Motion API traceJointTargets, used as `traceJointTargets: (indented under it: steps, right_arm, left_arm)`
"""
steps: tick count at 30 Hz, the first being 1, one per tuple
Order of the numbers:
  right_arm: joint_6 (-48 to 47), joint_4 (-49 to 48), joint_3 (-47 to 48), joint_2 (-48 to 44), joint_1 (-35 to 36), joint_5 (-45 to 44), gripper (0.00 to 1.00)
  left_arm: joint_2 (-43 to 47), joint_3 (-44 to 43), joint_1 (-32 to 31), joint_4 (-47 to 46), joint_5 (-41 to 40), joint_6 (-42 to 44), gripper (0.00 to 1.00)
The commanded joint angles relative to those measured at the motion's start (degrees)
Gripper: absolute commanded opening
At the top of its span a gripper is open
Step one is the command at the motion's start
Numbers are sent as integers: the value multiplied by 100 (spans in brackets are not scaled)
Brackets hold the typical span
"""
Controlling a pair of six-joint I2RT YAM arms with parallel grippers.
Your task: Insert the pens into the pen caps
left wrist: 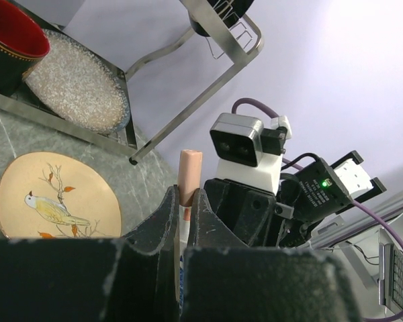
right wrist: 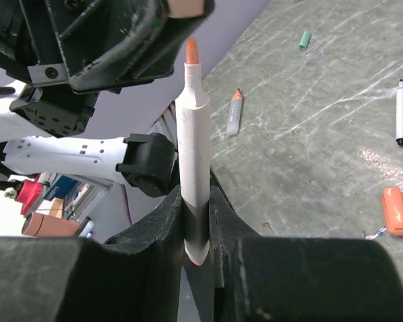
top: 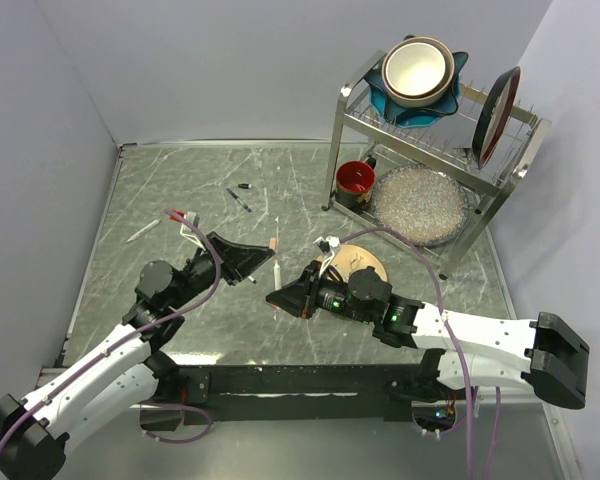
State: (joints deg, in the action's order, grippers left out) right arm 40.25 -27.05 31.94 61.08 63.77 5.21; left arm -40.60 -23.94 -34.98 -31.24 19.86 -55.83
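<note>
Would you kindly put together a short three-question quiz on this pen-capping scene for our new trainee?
1. True or false: the right gripper is shut on an orange-tipped white pen.
2. The left gripper holds: A) a green cap; B) a peach cap; C) a plate.
3. In the right wrist view, how many loose pens lie on the table?
Key: 1 true; 2 B; 3 two.
</note>
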Motion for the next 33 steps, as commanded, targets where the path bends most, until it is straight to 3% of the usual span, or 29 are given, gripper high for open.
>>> traceJointTargets:
  steps: [1,25,33]
  right_arm:
    - [80,-345,269,62,22,85,0]
    - [9,-292,470,80,13,94,0]
    - [-61,32,699,9,13,-432,0]
  left_arm:
    - [79,-31,-26,-268,-52,-77,1]
    - [149,-5,-149,4,-149,11,1]
    - [456,162,-272,259,-245,64,1]
